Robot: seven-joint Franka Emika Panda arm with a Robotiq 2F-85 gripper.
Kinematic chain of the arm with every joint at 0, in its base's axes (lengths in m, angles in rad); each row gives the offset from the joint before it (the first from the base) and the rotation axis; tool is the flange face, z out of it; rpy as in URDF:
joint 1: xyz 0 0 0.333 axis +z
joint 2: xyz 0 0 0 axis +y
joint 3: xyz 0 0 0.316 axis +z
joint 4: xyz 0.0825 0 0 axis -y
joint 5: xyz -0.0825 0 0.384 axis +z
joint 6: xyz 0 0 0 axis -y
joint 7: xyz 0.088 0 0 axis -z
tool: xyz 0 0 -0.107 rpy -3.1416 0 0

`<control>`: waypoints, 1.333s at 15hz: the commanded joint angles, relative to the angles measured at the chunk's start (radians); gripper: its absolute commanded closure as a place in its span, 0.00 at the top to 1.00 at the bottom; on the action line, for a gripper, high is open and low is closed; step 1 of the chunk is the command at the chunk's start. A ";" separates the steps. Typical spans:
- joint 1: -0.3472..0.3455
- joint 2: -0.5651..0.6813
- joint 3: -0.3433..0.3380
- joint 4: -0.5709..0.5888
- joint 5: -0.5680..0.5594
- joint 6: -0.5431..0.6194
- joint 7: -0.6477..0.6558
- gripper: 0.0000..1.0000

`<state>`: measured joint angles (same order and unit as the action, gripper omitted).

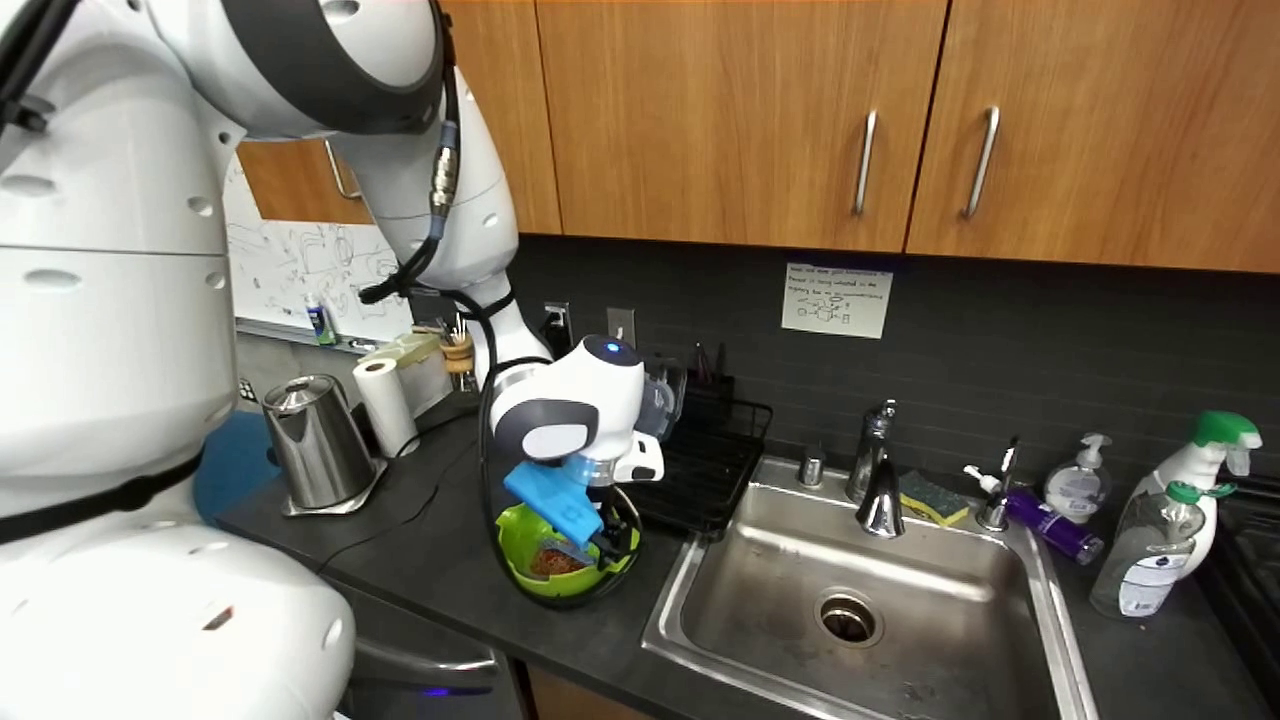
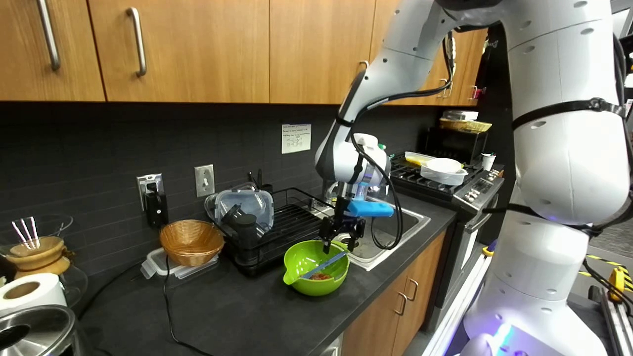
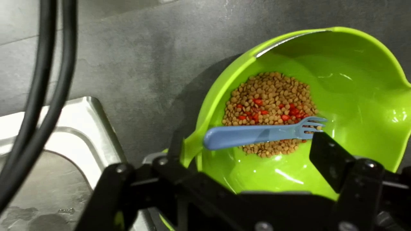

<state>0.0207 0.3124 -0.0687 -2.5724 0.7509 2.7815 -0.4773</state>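
In the wrist view alone, the blue utensil (image 3: 253, 135) is clearly forked.

Lime-green bowl (image 3: 356, 96), glossy, spout on one side, upright on tabletop (image 2: 232, 311) near sink (image 3: 88, 131). Inside: loose heap of brown lentil-like bits (image 3: 269, 88), some red bits (image 3: 293, 110) mixed in. Light-blue fork (image 3: 253, 134) slanted across heap, handle end up by rim, tines lower, toward spout side.
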 commanded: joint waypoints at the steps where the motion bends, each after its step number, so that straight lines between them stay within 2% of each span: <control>1: 0.032 -0.012 -0.035 -0.006 -0.063 0.005 0.076 1.00; 6: 0.077 -0.018 -0.084 -0.005 -0.180 0.003 0.175 1.00; 7: 0.010 -0.025 -0.023 -0.011 -0.273 0.018 0.247 1.00; 11: 0.029 -0.039 -0.032 -0.008 -0.499 0.007 0.432 1.00; 15: 0.044 -0.041 -0.038 0.010 -0.645 -0.016 0.552 1.00; 16: 0.044 -0.041 -0.038 0.016 -0.674 -0.032 0.564 1.00; 20: 0.102 -0.031 -0.118 0.053 -0.889 -0.176 0.738 1.00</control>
<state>0.0786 0.2973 -0.1330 -2.5386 -0.0167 2.7126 0.1491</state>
